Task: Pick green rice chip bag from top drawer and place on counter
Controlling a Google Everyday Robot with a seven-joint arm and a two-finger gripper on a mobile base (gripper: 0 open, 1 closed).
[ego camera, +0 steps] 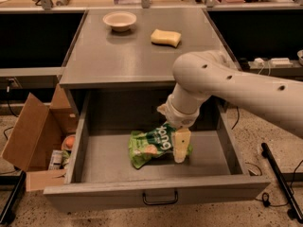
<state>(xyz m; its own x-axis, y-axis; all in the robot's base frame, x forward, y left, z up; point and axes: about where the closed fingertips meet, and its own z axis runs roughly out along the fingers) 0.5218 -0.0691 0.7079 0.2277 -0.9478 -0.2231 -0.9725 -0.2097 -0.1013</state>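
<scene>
Hanging at green rice chip bag's (150,149) edge in drawer (156,192): end effector (181,154).

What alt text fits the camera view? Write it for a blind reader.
The gripper is inside the open top drawer, at the right end of the green rice chip bag lying on its floor. On the counter above sit a bowl and a yellow sponge; a cardboard box stands at left.

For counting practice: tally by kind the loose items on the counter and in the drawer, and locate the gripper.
bowl: 1, on the counter
yellow sponge: 1
green rice chip bag: 1
Total: 3
gripper: down in the top drawer, at the bag's right end
</scene>
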